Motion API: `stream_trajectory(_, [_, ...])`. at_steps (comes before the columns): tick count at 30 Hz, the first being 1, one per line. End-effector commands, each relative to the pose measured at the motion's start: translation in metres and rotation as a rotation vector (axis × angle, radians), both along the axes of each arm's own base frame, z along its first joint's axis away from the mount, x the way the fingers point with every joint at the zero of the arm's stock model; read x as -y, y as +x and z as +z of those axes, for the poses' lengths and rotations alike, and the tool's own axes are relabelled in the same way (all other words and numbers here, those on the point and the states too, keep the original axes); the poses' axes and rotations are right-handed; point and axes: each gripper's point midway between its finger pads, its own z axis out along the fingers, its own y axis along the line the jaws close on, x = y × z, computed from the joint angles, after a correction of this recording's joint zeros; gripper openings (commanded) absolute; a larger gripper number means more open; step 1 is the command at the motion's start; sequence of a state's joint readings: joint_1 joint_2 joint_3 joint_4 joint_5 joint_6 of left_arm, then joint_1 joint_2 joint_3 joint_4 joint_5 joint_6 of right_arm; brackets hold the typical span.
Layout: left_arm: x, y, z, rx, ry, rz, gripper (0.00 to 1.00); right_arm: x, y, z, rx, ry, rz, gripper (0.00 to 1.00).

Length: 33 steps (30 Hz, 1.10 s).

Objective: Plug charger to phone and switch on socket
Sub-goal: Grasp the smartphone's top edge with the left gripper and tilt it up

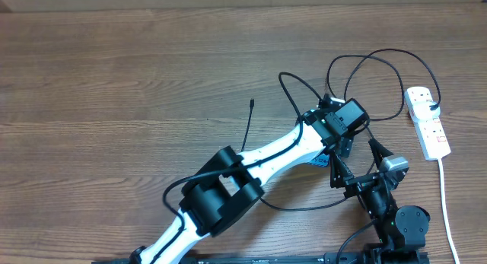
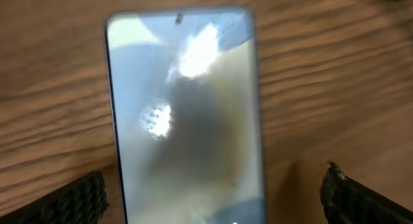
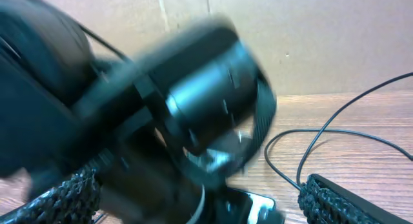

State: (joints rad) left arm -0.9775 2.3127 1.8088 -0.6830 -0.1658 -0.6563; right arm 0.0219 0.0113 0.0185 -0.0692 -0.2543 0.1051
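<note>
As the phone (image 2: 184, 114) points lengthwise away | left gripper (image 2: 216, 197) wide | right gripper (image 3: 200, 199) wide

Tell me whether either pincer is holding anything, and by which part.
Nothing is held. The left pincer is open astride the phone, not gripping it; the right pincer is open, empty.

Left side: bare table (image 1: 114, 104), open passage.
Over phone (image 2: 187, 121): left arm (image 1: 274, 154) above, right arm (image 1: 374, 189) crowding near side.
Far right: charger (image 1: 402, 89) loops, socket (image 1: 426, 123).
</note>
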Motion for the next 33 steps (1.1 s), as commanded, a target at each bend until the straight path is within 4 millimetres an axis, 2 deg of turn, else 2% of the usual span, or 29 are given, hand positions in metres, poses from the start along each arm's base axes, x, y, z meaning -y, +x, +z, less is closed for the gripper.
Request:
stream_trajectory(1, [-0.006, -0.003, -0.030, -0.036, 0.038, 0.021, 1.00, 0.000, 0.000, -0.002, 0.005, -0.002, 0.000, 1.00])
stream_trajectory(3, [-0.008, 0.000, -0.030, -0.035, 0.037, 0.027, 0.99, 0.000, 0.000, -0.002, 0.005, -0.002, 0.000, 1.00])
stream_trajectory(4, [-0.009, 0.001, -0.030, -0.034, 0.036, 0.031, 0.96, 0.000, 0.000, -0.002, 0.005, -0.002, 0.000, 1.00])
stream_trajectory(6, [-0.013, 0.005, -0.030, -0.035, 0.042, 0.040, 0.83, 0.000, 0.000, -0.002, 0.005, -0.002, 0.000, 1.00])
stream_trajectory(8, [-0.016, 0.006, -0.031, -0.040, 0.049, 0.046, 0.76, 0.000, 0.000, -0.002, 0.005, -0.002, 0.000, 1.00])
stream_trajectory(13, [-0.034, 0.009, -0.033, -0.031, 0.116, 0.067, 0.70, 0.000, 0.000, -0.002, 0.005, -0.002, 0.000, 1.00])
stream_trajectory(21, [-0.074, 0.023, -0.030, 0.040, 0.294, 0.083, 0.76, 0.000, 0.000, -0.002, 0.005, -0.002, 0.000, 1.00])
stream_trajectory(28, [-0.124, 0.037, -0.034, -0.045, 0.369, 0.165, 0.88, 0.000, 0.000, -0.002, 0.005, -0.002, 0.000, 1.00])
stream_trajectory(33, [-0.160, 0.048, -0.038, -0.146, 0.363, 0.235, 0.96, 0.000, 0.000, -0.002, 0.005, -0.002, 0.000, 1.00])
